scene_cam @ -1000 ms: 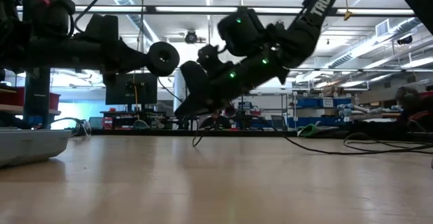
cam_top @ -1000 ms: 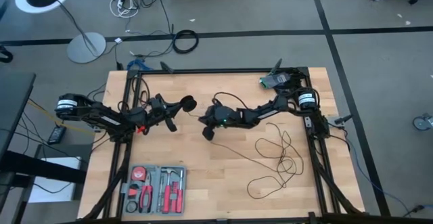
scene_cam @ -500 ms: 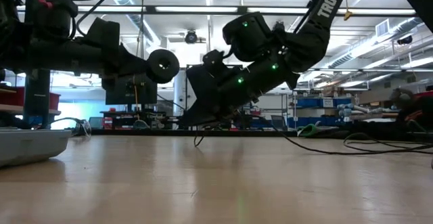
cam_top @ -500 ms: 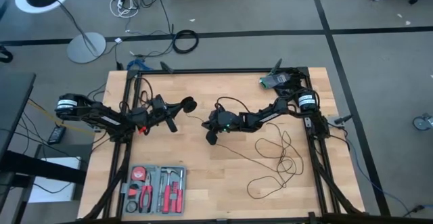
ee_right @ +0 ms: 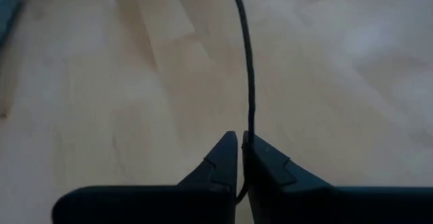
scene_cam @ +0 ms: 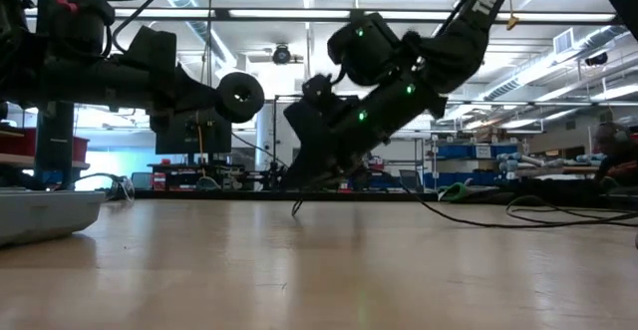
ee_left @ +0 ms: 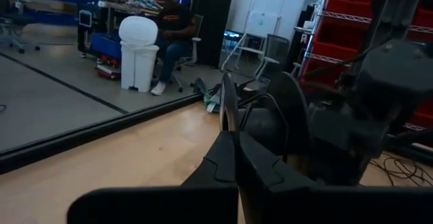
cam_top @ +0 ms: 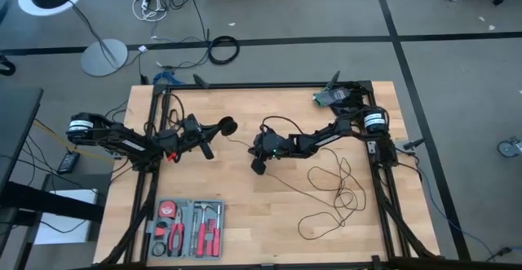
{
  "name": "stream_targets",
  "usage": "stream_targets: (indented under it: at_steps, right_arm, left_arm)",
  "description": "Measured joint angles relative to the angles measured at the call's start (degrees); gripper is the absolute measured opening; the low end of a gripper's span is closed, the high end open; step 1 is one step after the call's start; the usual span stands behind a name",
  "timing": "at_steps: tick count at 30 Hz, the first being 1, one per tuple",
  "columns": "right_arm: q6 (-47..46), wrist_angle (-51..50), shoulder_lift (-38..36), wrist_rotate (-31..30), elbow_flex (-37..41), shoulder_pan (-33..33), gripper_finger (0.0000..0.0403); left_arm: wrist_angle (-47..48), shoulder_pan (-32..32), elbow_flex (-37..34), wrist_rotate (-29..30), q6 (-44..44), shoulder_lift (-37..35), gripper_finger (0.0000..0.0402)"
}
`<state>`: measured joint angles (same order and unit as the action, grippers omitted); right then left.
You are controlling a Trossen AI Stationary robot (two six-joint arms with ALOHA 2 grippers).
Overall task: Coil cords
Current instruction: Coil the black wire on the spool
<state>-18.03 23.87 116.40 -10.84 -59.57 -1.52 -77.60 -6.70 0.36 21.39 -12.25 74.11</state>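
Near mid-table my right gripper (cam_top: 258,165) pinches the thin black wire (ee_right: 245,68); my left gripper (cam_top: 222,126) clamps its puck (scene_cam: 240,94) aloft. Most wire lies sprawled, uncoiled, toward the right side.

Two dark arms showing off their hardware

The right arm (scene_cam: 419,61) is glowing with small green lights, white lettering running up its upper link; the left arm (cam_top: 139,142) is flashing a red tag, black cables looping along both, silver-capped joints shining at each shoulder.
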Motion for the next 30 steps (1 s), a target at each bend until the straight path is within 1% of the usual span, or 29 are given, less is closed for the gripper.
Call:
stream_targets:
  at_steps: [3, 6, 8, 11, 15, 19, 25, 30]
  right_arm:
    - [2.0, -3.1, -1.8, -1.5, 0.0, -0.1, 0.0024]
    - [3.6, -4.3, -3.2, -1.6, 1.0, -0.3, 0.0024]
    - [3.2, -3.2, -4.5, -1.6, 3.6, -0.6, 0.0023]
    - [1.1, 1.8, -6.7, -1.5, 9.3, -0.9, 0.0022]
    - [-0.2, 13.3, -10.4, -1.1, 17.1, -0.9, 0.0024]
    - [-2.5, 16.3, -12.7, -0.9, 22.3, -1.1, 0.0023]
    - [-2.6, 17.0, -12.9, -1.4, 22.2, -1.6, 0.0024]
    - [-2.9, 15.8, -13.6, -2.2, 22.1, -2.2, 0.0006]
  left_arm:
    - [0.6, 0.0, 0.2, 0.0, 0.0, 0.0, 0.0]
    - [5.3, 0.0, 2.5, -0.3, 0.6, 0.0, 0.0]
    - [8.7, 0.0, 4.5, -0.4, 1.2, 0.1, 0.0]
    - [11.1, 0.0, 6.8, -1.8, 2.3, 0.2, 0.0]
    - [11.4, 0.0, 9.1, -2.9, 5.2, 0.2, 0.0]
    - [13.1, -0.1, 12.0, -2.8, 6.2, 1.0, 0.0]
    - [13.0, -0.1, 15.9, -3.2, 7.4, 4.8, 0.0]
    - [13.0, -0.1, 16.3, -3.2, 7.4, 5.1, 0.0]
